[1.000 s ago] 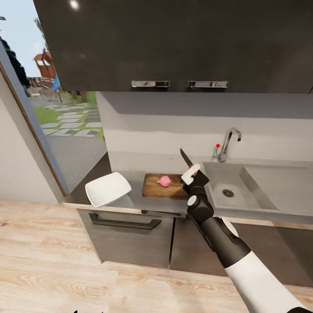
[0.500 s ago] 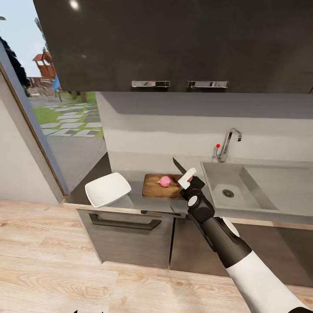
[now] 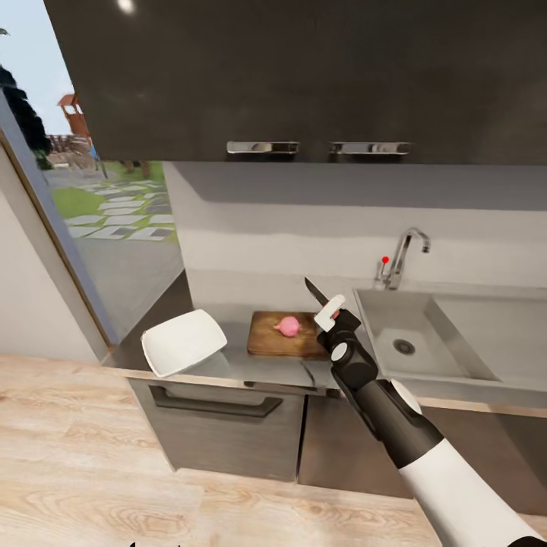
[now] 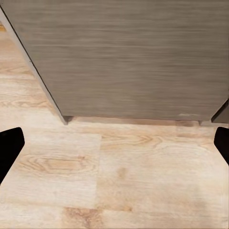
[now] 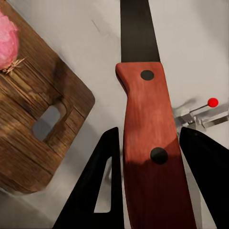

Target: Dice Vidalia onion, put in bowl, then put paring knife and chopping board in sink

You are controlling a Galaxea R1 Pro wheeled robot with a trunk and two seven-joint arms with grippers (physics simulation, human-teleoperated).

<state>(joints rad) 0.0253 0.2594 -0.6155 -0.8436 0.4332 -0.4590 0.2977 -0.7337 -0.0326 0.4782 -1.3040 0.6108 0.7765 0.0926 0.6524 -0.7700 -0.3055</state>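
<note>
Spanning the kitchen wall, the long matte grey bench [image 3: 235, 365] with its thin light-wood front edge runs over dark grey cabinets [image 3: 228, 433], with dark upper cupboards [image 3: 304, 76] hanging above it and pale wood-plank floor [image 3: 91, 486] below. Set into the bench's right part is the rectangular matte grey sink [image 3: 448, 357], with a round dark drain in its basin and a chrome tap with a red knob [image 3: 403, 254] behind it. Left of the sink lies the dark brown wooden chopping board [image 3: 270, 342], flat on the bench, its slot-shaped handle hole at the end nearer the sink. Further left, close to the bench's corner, sits the glossy white squarish bowl [image 3: 184, 340], well apart from the board. On the board rests the small pink, roundish Vidalia onion [image 3: 288, 327], whole as far as the coarse render lets one judge.

The right arm reaches in from the lower right, and the right claw [image 5: 148, 157] is clamped on the reddish wooden handle of the paring knife [image 3: 314, 290]; the short dark blade points up and away, over the board's sink-side end, just beside the onion but not touching it in the head view. In the right wrist view the handle, with two dark rivets, runs between the black fingers [image 5: 98, 176].

The left claw [image 4: 114, 148] hangs low, facing the floor and a grey cabinet front, its two dark fingertips spread wide with nothing between them.
</note>
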